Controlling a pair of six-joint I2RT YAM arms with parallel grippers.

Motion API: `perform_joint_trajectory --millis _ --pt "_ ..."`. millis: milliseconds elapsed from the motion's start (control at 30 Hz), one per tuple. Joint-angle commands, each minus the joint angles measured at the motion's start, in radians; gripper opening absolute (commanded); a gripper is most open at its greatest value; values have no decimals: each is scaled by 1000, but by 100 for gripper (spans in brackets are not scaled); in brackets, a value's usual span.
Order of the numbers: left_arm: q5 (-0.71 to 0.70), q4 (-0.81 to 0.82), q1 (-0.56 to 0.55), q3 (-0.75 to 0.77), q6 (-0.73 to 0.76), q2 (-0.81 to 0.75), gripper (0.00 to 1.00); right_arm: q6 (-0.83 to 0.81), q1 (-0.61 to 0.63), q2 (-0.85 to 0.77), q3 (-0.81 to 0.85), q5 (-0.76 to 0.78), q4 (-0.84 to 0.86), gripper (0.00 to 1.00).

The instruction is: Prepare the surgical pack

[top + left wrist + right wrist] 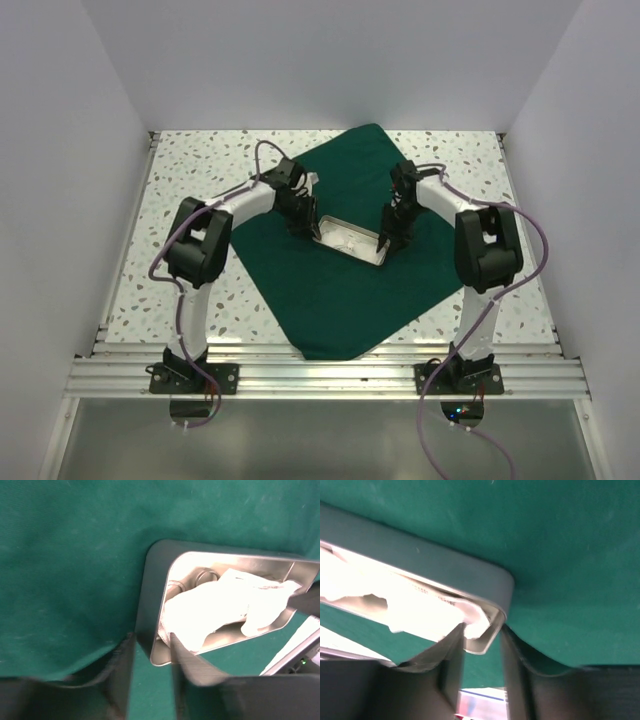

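1. Tray [150,595] cut off at the right edge in the left wrist view; contents mostly buried under white cloth [200,615], two round rims [206,574] underneath unidentifiable.
2. Right wrist view: white cloth washed out, jaws blurred.
3. Overhead: tray contents too small to tell.

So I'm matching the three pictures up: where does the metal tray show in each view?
Top external: metal tray at centre of the green cloth.
Left wrist: tray centre-right, near corner inside the left claw.
Right wrist: tray upper left, slanting, its corner inside the right claw.
Shared landmark: the white gauze lying in the tray.
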Motion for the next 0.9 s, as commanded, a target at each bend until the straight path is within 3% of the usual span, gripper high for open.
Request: perform_joint_trajectory --millis 0,67,167,333,367,500,700,767,867 --pt "51 37 -4 -33 -14 -30 32 -1 -2 44 97 -14 -5 34" --pt "48 44 -6 -57 -19 -47 26 -7 -1 63 125 1 -13 25" --pt "51 54 -6 -90 -22 -63 14 -24 -1 98 182 17 -40 19" --pt "49 50 -7 -96 -17 -61 11 -54 -2 150 254 23 -68 16" --pt "42 47 -7 -93 -17 -60 13 -57 -2 159 260 23 -71 18" --pt "41 37 -7 -70 -5 -59 37 -70 -13 130 245 49 -88 30" --pt "51 31 -6 -62 3 -66 49 -87 -36 84 205 37 -100 50" --pt "39 34 -6 -71 9 -92 55 -94 -41 57 196 53 -97 67" --pt "25 56 -6 -85 12 -119 59 -105 -57 31 197 38 -106 71"
